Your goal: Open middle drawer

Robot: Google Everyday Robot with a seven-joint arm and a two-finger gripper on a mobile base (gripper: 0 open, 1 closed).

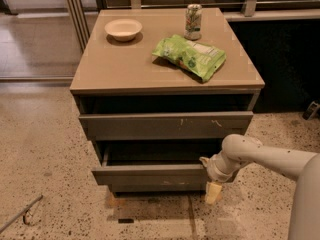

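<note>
The middle drawer (150, 174) is a long dark grey-brown front, unmarked. It stands pulled out a little from the cabinet, with a dark gap above it. My gripper (211, 178) is at the right end of this front, at the end of my pale arm (270, 156), which reaches in from the right. The top drawer front (165, 126) with pale scratch marks sits above. The lowest, narrowest front (157, 188) sits just under the middle one.
On the cabinet top (125, 64) are a white bowl (123, 29), a drinks can (193, 21) and a green snack bag (190, 56). The floor is speckled terrazzo (45, 154). A thin metal rod (20, 215) lies at lower left. A dark wall panel (285, 59) is at right.
</note>
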